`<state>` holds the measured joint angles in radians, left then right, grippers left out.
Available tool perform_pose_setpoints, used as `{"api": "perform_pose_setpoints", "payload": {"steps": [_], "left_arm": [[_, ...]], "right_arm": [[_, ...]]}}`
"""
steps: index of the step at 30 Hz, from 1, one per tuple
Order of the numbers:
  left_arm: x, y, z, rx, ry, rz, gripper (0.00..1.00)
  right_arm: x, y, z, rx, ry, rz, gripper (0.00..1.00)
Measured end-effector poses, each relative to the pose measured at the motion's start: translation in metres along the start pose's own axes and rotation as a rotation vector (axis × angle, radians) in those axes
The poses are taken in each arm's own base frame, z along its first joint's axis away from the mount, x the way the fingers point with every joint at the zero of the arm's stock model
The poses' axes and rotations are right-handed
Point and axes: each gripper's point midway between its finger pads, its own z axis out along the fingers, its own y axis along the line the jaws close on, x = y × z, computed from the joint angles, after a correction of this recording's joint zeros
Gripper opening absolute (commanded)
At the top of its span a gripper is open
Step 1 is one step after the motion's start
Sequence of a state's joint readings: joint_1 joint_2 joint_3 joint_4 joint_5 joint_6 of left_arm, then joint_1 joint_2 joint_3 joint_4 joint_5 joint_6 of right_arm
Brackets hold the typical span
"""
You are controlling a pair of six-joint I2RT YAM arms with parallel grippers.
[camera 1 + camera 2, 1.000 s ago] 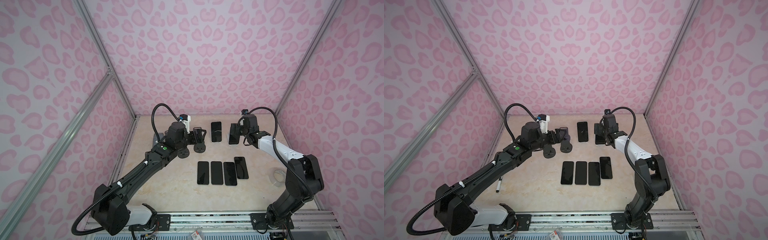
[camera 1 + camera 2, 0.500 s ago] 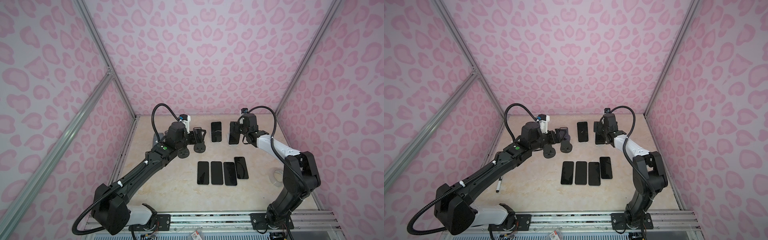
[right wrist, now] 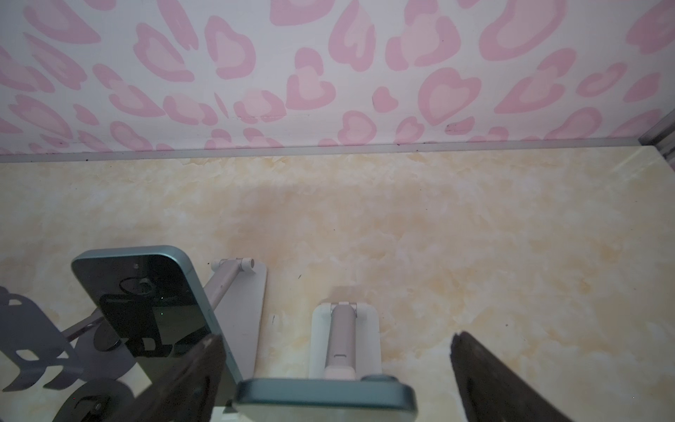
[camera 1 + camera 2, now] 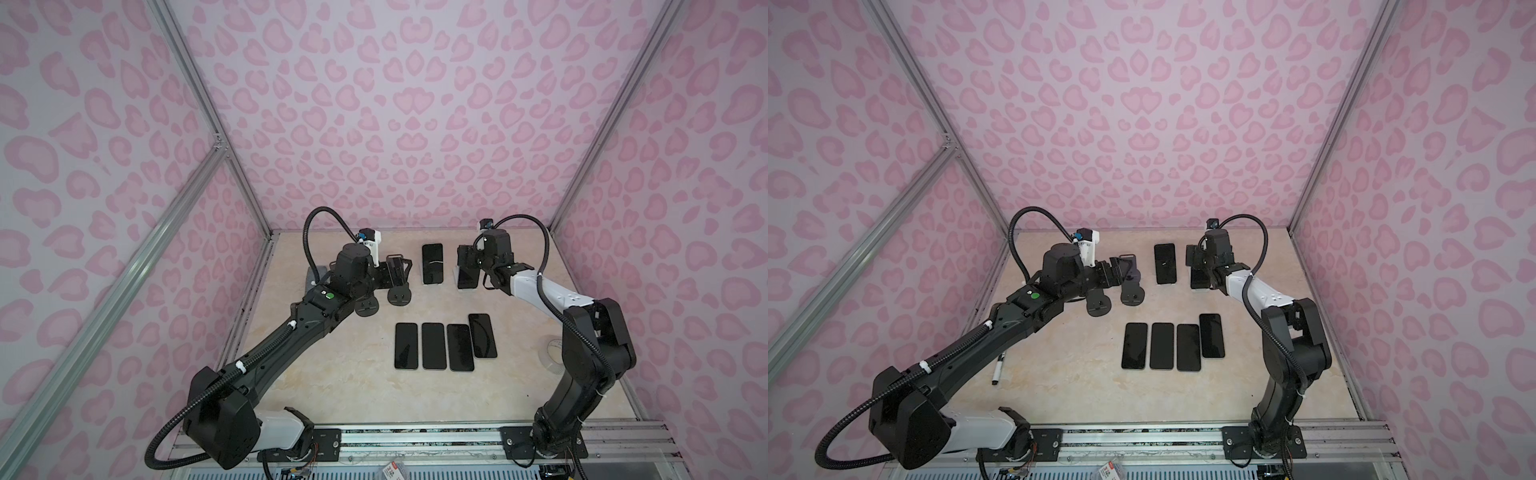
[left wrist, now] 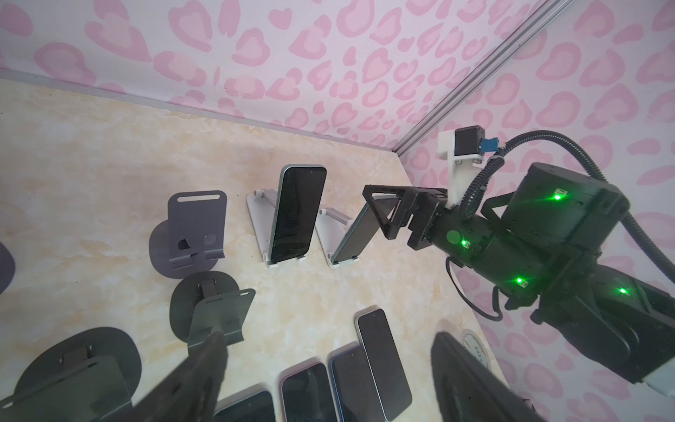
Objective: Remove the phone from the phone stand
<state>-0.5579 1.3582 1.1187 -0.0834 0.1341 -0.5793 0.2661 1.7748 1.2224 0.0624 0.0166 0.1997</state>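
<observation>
Two phones lean on white phone stands at the back of the table. The right-hand phone (image 4: 467, 279) sits on a white stand (image 3: 343, 339). My right gripper (image 3: 336, 338) is open around this phone's top edge (image 3: 325, 396), with a gap at each finger. In the left wrist view the same gripper (image 5: 380, 208) straddles the top of that phone (image 5: 356, 234). The other phone (image 4: 432, 264) leans on its own stand (image 3: 248, 310) just to the left. My left gripper (image 5: 327, 336) is open and holds nothing, hovering by the black stands (image 4: 400, 297).
Several phones (image 4: 446, 345) lie flat in a row mid-table. Four empty dark stands (image 5: 197, 226) (image 5: 215, 318) (image 5: 73, 369) stand left of the white ones. A pen (image 4: 998, 368) lies at the left and a tape roll (image 4: 552, 353) at the right.
The right arm's elbow has drawn in slightly while its gripper stays at the right-hand phone's top. The left arm has not moved.
</observation>
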Motion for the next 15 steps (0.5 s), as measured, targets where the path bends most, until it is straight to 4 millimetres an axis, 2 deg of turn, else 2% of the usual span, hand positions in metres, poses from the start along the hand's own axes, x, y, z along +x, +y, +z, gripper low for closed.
{"api": "perform_pose_setpoints", "payload": {"steps": [8, 15], "left_arm": [[0.003, 0.002, 0.004, 0.0, 0.012, -0.006, 0.9], [0.006, 0.003, 0.007, 0.001, 0.024, -0.018, 0.89]], "right_arm": [[0.02, 0.001, 0.007, -0.013, 0.036, 0.022, 0.99], [0.029, 0.006, 0.008, -0.02, 0.053, 0.02, 0.94]]}}
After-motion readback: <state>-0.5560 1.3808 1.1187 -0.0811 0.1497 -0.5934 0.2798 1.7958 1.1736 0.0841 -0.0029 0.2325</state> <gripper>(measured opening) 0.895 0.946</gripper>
